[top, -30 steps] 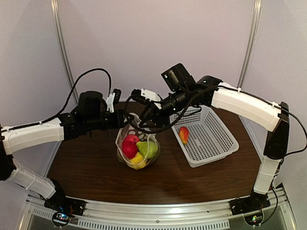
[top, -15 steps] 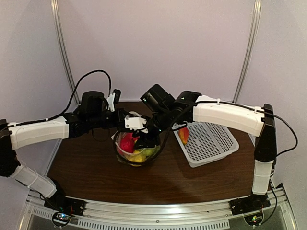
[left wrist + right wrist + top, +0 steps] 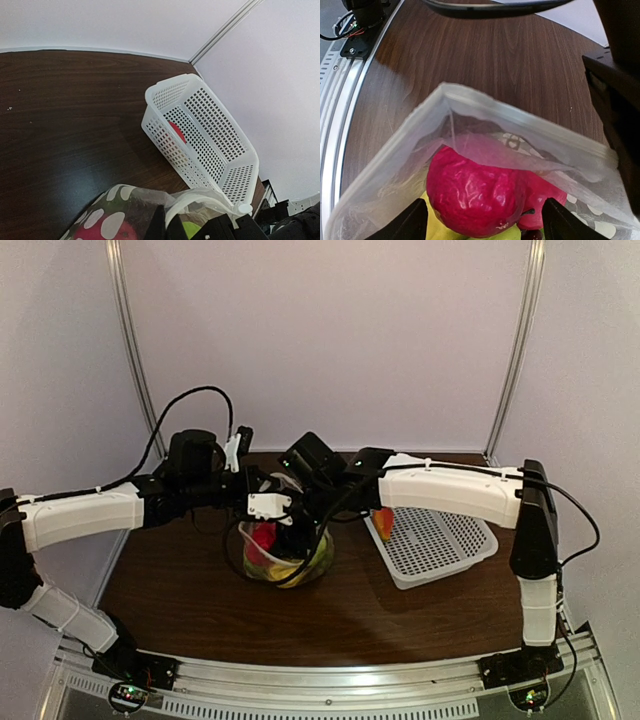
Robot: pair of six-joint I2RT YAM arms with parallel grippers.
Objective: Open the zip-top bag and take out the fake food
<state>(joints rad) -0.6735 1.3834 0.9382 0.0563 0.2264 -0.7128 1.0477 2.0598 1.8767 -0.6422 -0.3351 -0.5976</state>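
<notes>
The zip-top bag [image 3: 290, 562], clear with white dots, sits on the table with its mouth open upward. Inside it is fake food: a large red fruit [image 3: 475, 192], a yellow piece [image 3: 431, 226] and a green piece [image 3: 190, 230]. My left gripper [image 3: 255, 485] is shut on the bag's rim, as the left wrist view [image 3: 172, 220] shows. My right gripper [image 3: 287, 536] is open and reaches down into the bag's mouth. In the right wrist view [image 3: 485, 225] its fingers stand on either side of the red fruit without closing on it.
A white perforated basket [image 3: 445, 540] stands to the right of the bag, with one orange-red fruit [image 3: 383, 522] in it. It also shows in the left wrist view [image 3: 210, 135]. The table's front rail [image 3: 320, 680] runs along the near edge.
My right arm has swung left and down, bringing its open gripper into the bag's mouth. The bag has stayed at about the same height. My left gripper keeps its hold on the rim.
</notes>
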